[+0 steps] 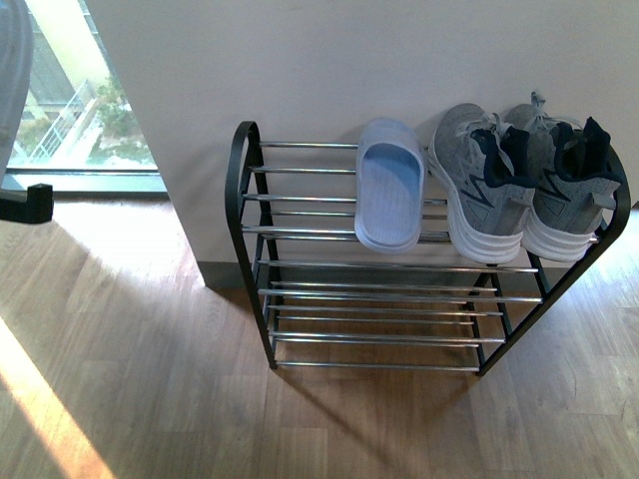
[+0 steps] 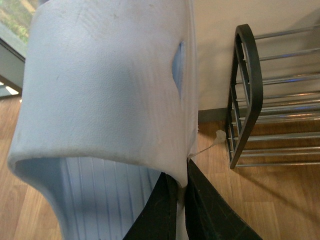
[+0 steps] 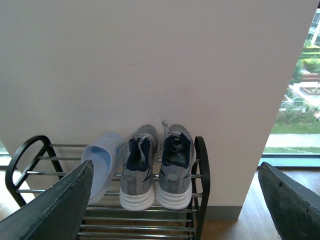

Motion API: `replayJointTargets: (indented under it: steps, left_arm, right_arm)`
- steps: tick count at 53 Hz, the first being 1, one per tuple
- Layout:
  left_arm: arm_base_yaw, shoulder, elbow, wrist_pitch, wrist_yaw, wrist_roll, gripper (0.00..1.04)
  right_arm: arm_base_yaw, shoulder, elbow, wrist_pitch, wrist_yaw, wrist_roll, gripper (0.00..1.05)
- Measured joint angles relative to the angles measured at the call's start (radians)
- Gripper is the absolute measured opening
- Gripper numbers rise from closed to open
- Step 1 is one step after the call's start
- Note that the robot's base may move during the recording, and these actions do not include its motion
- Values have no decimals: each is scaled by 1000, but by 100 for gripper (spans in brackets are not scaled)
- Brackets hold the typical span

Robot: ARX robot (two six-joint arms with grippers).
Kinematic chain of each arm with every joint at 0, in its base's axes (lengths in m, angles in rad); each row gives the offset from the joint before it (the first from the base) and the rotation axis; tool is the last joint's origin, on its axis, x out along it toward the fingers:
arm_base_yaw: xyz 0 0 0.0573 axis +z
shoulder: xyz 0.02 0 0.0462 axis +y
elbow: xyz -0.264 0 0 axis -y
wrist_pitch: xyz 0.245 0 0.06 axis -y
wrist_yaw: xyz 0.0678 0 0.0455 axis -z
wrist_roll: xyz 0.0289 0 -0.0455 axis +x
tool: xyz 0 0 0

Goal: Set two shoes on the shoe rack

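The shoe rack (image 1: 240, 190) stands against the wall. On its top shelf one pale blue slide (image 1: 389, 185) lies next to two grey sneakers (image 1: 484, 185) (image 1: 564, 190) at the right end. My left gripper (image 2: 181, 200) is shut on the edge of a second pale blue slide (image 2: 100, 90), held in the air to the left of the rack's black side frame (image 2: 247, 90). My right gripper (image 3: 175, 166) is open and holds nothing. It faces the rack (image 3: 200, 165) from the front, with the slide (image 3: 102, 160) and both sneakers (image 3: 139, 170) (image 3: 175, 167) between its fingers in view. Neither gripper shows clearly in the front view.
A white wall (image 1: 399, 60) backs the rack, with windows (image 1: 70, 110) on both sides. The left third of the top shelf (image 1: 300, 190) and the lower shelves (image 1: 379, 319) hold nothing. Wooden floor (image 1: 150, 379) surrounds the rack. A dark part (image 1: 30, 205) shows at the left edge.
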Motion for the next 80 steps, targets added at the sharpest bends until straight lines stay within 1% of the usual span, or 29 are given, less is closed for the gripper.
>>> replayJointTargets:
  steps: [2,5,8,17,21,26,29,37,40,45,55,59,64,72,76,77,80]
  left_arm:
    - [-13,15,5,14,-53,-44,2]
    - [-29,50,31,20,-93,-109,2]
    - [-47,137,114,17,-83,-200,2]
    - [-100,334,351,-53,-18,-290,2]
    - [-131,434,486,-110,-10,-297,2]
    - [-167,595,705,-202,35,-309,2]
    - [-179,681,827,-268,71,-326,2]
    - [-198,847,1060,-403,113,-320,2]
    - [-205,900,1132,-448,109,-303,2]
    - [-217,1030,1311,-559,87,-238,2]
    - [-221,1197,1542,-722,64,-159,2]
    - [-221,1263,1627,-774,77,-150,2]
    - [-222,1337,1734,-845,121,-196,2]
    - [-222,1438,1887,-938,137,-280,2]
    - [-221,1462,1918,-955,144,-309,2]
    - [-221,1463,1917,-954,143,-315,4]
    - [-222,1463,1907,-943,160,-322,15]
  right_arm:
    - [0,0,0,0,0,0,96]
    - [0,0,0,0,0,0,96]
    - [0,0,0,0,-1,0,96]
    - [0,0,0,0,-3,0,96]
    - [0,0,0,0,-3,0,96]
    - [0,0,0,0,-3,0,96]
    - [0,0,0,0,-3,0,96]
    - [0,0,0,0,-3,0,96]
    - [0,0,0,0,-3,0,96]
    - [0,0,0,0,-3,0,96]
    - [0,0,0,0,-3,0,96]
    - [0,0,0,0,-3,0,96]
    - [0,0,0,0,-3,0,96]
    - [0,0,0,0,-3,0,96]
    - [0,0,0,0,-3,0,96]
    - [0,0,0,0,-3,0,96]
    - [0,0,0,0,-3,0,96]
